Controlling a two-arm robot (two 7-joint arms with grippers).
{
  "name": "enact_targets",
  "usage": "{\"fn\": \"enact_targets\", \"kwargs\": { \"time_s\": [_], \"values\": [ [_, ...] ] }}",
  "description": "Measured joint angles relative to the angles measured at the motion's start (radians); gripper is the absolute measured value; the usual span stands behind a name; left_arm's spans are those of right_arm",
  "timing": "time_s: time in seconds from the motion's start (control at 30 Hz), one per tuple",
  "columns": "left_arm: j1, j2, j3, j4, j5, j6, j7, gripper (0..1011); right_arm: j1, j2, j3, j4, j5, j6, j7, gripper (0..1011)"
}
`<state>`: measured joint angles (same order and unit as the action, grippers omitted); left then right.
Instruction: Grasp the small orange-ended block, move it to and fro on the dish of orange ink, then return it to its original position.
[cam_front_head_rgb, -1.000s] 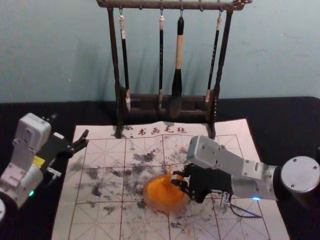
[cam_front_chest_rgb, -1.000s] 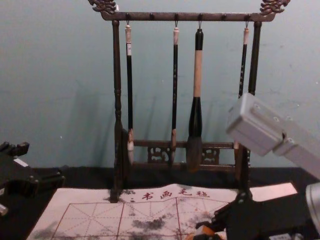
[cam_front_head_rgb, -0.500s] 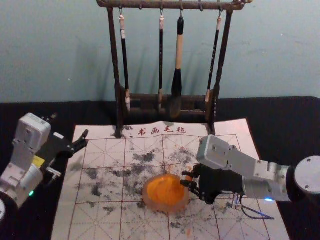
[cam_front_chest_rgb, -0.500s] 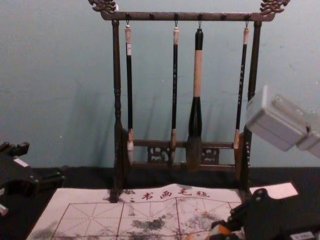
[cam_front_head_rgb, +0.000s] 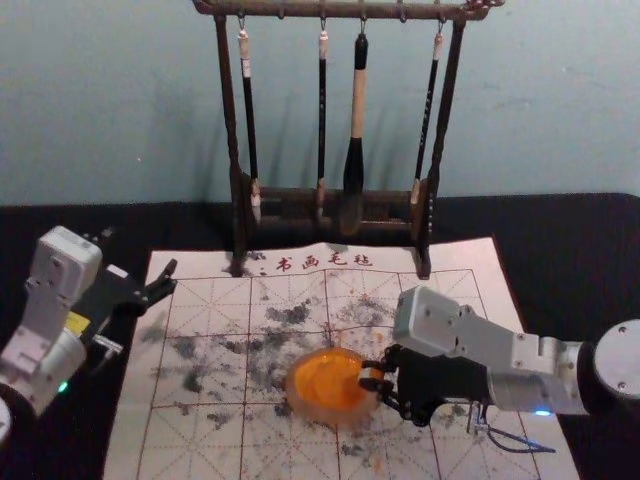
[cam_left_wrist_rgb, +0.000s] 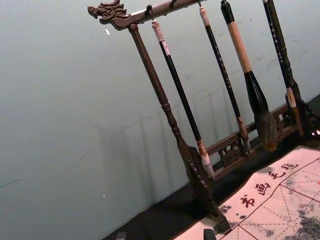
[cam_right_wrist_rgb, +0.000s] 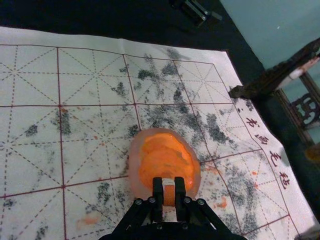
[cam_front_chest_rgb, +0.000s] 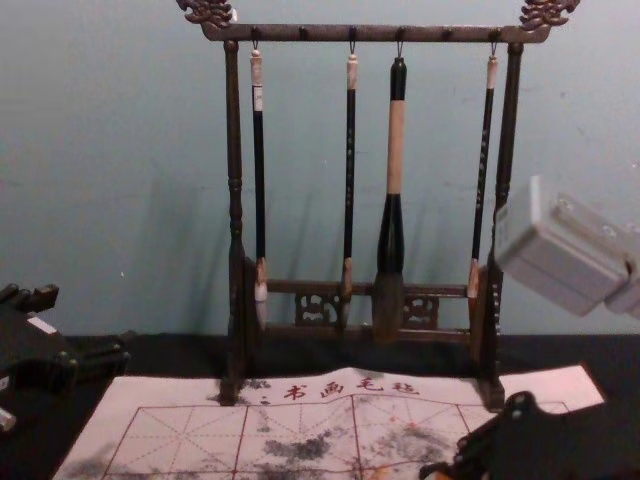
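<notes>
block (cam_right_wrist_rgb: 169, 194), partly hidden, clamped in right gripper (cam_front_head_rgb: 370, 374) | at dish (cam_front_head_rgb: 297, 400) rim, contact unclear | left gripper (cam_front_head_rgb: 140, 254) apart, mat's (cam_front_head_rgb: 132, 440) left edge

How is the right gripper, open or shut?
Shut on the block: in the right wrist view, the right gripper has a finger against each side of it.

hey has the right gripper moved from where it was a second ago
Yes. In the head view, the right gripper has shifted to the robot's right and slightly toward its body, against the dish.
</notes>
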<state>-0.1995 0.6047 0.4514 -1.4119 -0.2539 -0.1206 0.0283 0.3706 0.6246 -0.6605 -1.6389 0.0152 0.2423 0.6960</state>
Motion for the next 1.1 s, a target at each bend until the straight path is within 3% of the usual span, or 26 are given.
{"fn": "enact_targets", "kwargs": {
  "time_s": [0.6, 1.1],
  "values": [
    [0.000, 0.000, 0.000, 0.000, 0.000, 0.000, 0.000, 1001, 0.024, -0.037, -0.027, 0.021, -0.014, 0.013, -0.001, 111],
    [0.000, 0.000, 0.000, 0.000, 0.000, 0.000, 0.000, 1001, 0.037, -0.052, -0.024, 0.053, -0.028, 0.023, -0.017, 111]
  ]
}}
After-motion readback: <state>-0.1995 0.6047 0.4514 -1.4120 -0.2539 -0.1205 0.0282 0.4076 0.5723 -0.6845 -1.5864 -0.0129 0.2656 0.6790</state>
